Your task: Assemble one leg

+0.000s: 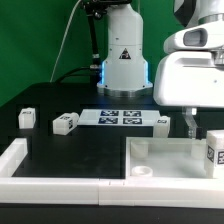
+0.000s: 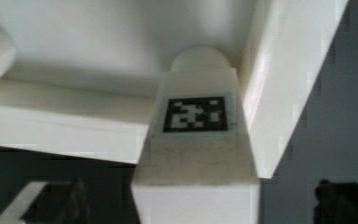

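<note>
A leg (image 1: 213,151), a small white post with a black-and-white tag, stands at the exterior view's right edge by the large white tray-like piece (image 1: 150,158). My gripper (image 1: 192,127) hangs just above and beside it. In the wrist view the leg (image 2: 195,110) fills the middle, its tag facing the camera, lying against the tray-like piece's wall (image 2: 282,70). My gripper (image 2: 197,205) is open. Its dark fingers (image 2: 55,203) stand wide on either side of the leg, with gaps showing between them and it.
Three more white legs lie on the black table: one (image 1: 27,118), one (image 1: 65,123), and one (image 1: 160,122) beside the marker board (image 1: 120,117). A white L-shaped rail (image 1: 25,165) runs along the front left. The robot base (image 1: 125,60) stands behind.
</note>
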You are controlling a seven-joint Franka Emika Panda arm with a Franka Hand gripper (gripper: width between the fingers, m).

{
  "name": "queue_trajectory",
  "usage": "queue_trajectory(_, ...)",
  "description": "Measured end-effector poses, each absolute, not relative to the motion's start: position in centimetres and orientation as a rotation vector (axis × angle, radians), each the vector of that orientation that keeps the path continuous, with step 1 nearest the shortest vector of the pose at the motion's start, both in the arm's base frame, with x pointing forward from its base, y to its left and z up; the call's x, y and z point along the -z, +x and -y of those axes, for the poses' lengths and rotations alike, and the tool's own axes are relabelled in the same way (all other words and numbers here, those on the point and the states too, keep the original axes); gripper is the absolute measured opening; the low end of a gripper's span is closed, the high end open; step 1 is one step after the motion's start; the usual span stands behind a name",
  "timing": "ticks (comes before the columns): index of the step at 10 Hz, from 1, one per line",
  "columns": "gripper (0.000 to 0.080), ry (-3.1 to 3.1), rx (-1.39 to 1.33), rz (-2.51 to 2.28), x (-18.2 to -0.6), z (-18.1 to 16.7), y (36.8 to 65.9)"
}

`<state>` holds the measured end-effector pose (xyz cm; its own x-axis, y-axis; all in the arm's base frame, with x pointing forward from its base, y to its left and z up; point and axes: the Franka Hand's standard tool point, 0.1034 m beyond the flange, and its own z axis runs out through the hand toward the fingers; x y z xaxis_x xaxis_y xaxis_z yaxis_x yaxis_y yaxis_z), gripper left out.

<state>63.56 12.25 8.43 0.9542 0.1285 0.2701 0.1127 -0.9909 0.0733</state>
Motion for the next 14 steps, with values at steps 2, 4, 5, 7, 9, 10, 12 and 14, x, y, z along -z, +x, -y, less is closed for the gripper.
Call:
queue_trajectory(2,0.0385,3.05,-0.427,-0.184,-8.43,-12.23,63.56)
queue_trajectory(4,0.029,3.058,-0.43,-0.125,-8.43,-12.21,63.57)
queue_trajectory(5,0.0291,3.07,-0.433,-0.038,-8.43,-12.21,63.56)
queue_trajectory(7,0.0291,3.083,-0.443,0.393,-8.45,-12.09,63.53)
queue_trajectory(9,0.0291,3.015,-0.435,0.975,-8.36,-11.94,63.37)
queue_trajectory(10,0.0291,2.966,-0.45,1.163,-8.31,-12.03,63.22)
queue_trajectory(12,0.0294,2.821,-0.413,1.535,-8.37,-12.09,63.09)
queue_trajectory(14,0.0294,2.663,-0.37,1.865,-8.35,-11.82,63.17)
